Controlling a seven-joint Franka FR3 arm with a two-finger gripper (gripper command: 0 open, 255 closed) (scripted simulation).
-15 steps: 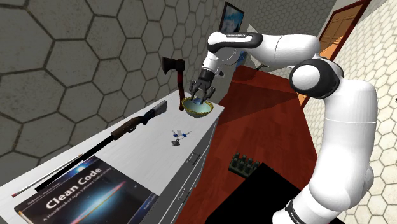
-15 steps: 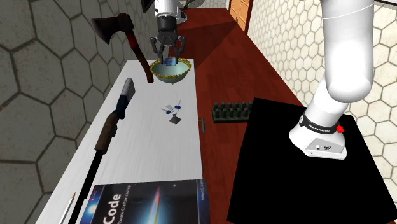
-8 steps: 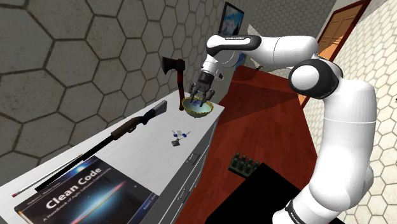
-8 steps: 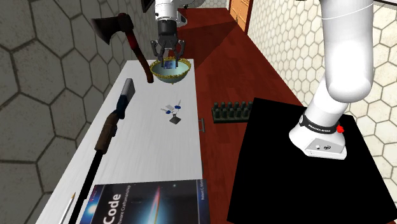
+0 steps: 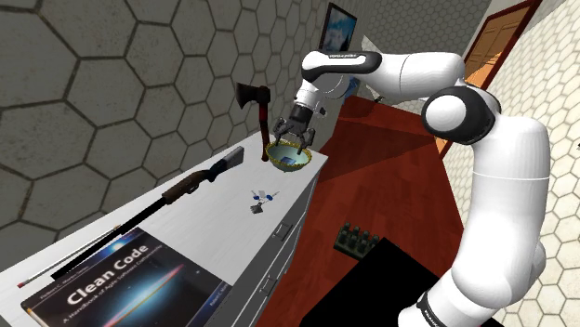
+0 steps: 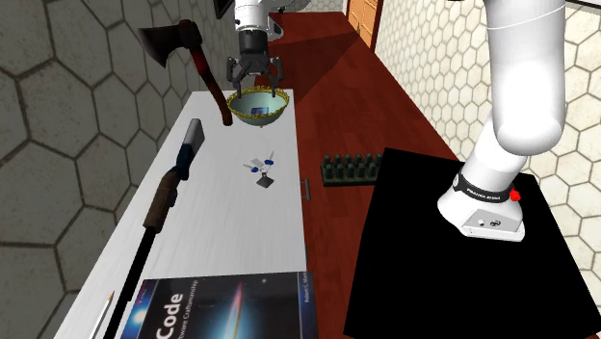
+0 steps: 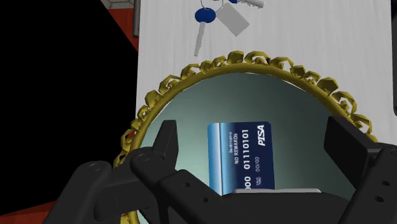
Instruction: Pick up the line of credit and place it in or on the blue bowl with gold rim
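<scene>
While its fingers stand spread, clasping nothing, the gripper [image 6: 256, 77] hangs just over the bowl [image 7: 254, 58]. The card [image 7: 240, 156] lies inside the bowl. Keys [image 7: 216, 16] lie nearby on the counter [image 6: 231, 221], and an axe [image 6: 193, 58] leans beside the bowl.

In the wrist view the body of the gripper [image 7: 252, 137] covers the near end of the card [image 7: 240, 156], whose smallest print is unreadable. The rim of the bowl [image 7: 254, 58] passes behind both fingers and off the picture's edge, which also crops the keys [image 7: 222, 16]. In the second exterior view the bottom edge crops the book [image 6: 222, 308] and the top edge the arm [image 6: 525, 77]
</scene>
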